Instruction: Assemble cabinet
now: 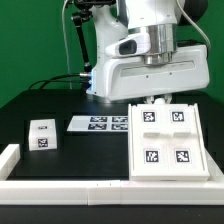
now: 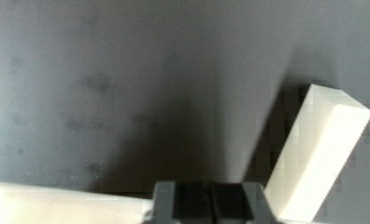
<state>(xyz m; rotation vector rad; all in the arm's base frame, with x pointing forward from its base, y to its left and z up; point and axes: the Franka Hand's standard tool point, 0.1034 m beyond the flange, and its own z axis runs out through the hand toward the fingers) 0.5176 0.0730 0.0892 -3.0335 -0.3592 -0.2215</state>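
While beside cabinet (image 1: 168, 140), gripper (image 2: 208, 205) closed

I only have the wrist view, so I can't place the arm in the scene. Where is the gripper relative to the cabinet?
Observer: The gripper is low at the far edge of the cabinet, and in the exterior view the box hides its fingertips.
Operator: Are there any loose parts elsewhere?
Observer: One small white tagged block stands alone toward the exterior view's left.
Operator: And the marker board?
Observer: The marker board lies flat between that block and the cabinet.
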